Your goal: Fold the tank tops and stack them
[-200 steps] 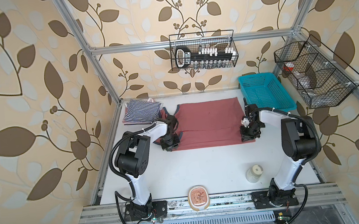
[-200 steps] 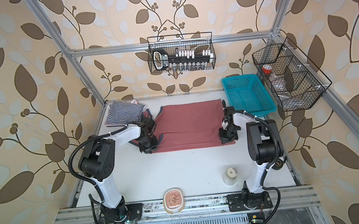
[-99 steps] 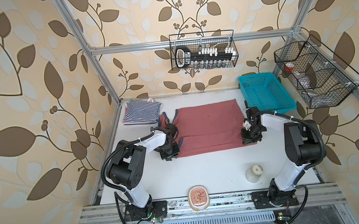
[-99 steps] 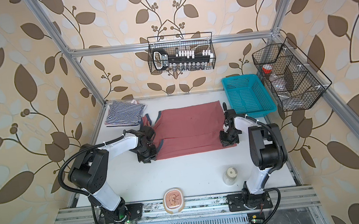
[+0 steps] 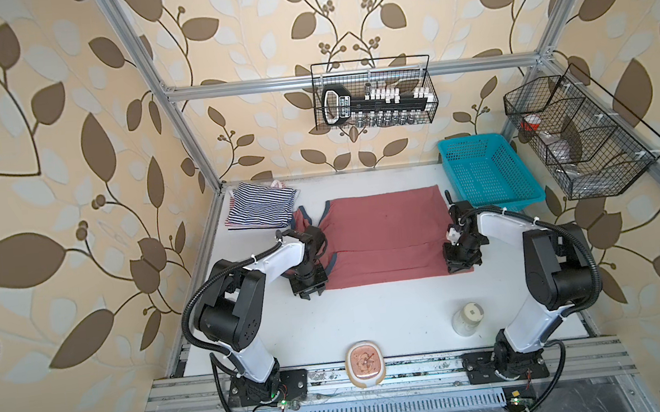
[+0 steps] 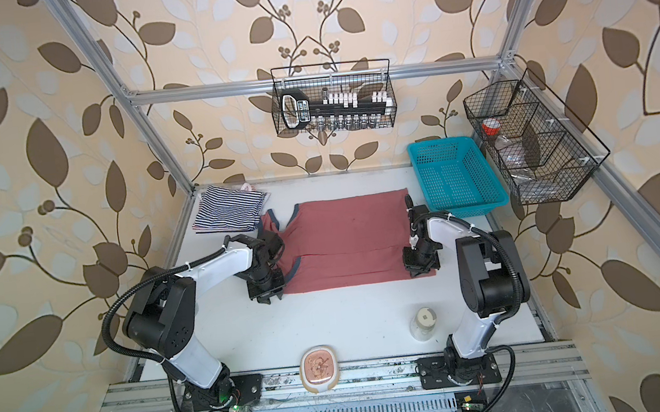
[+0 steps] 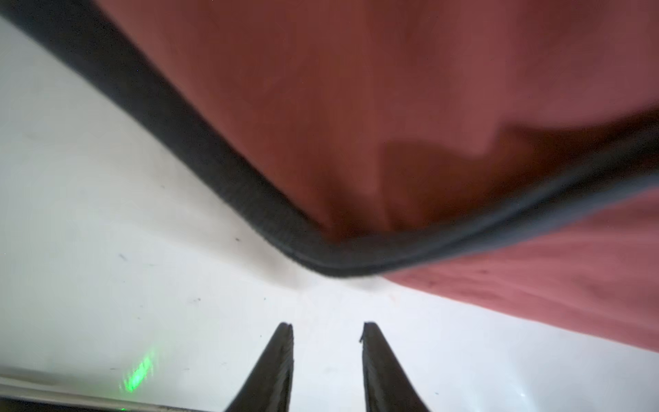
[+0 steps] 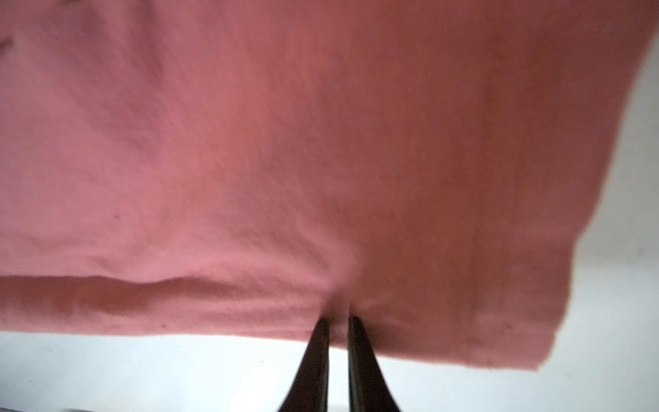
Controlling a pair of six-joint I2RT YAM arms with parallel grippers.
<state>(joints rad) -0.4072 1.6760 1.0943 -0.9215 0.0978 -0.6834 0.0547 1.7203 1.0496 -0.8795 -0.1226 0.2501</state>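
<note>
The dusty red tank top (image 5: 385, 230) lies spread across the middle of the white desk (image 5: 373, 315), its straps towards the left arm and its hem towards the right arm. In both top views a straight crease runs along its length, and the nearer strip lies flat on the desk.

The left tool (image 5: 310, 294) sits low over the desk at the near strap-side corner of the garment. In the left wrist view its fingers (image 7: 278, 360) stand apart over bare desk with nothing between them, and the dark trim (image 7: 214, 171) of the top curves just ahead of their tips without touching them.

The right tool (image 5: 460, 268) is at the near hem-side corner. In the right wrist view its fingers (image 8: 356, 342) are drawn close together on the edge of the red fabric (image 8: 285, 142), which puckers where they pinch it.

The navy-and-white striped tank top (image 5: 259, 204) lies folded in the far left corner of the desk, just beside the red top's straps. A teal basket (image 5: 484, 174) stands in the far right corner, and a small lidded jar (image 5: 467, 318) stands near the right arm's base.
</note>
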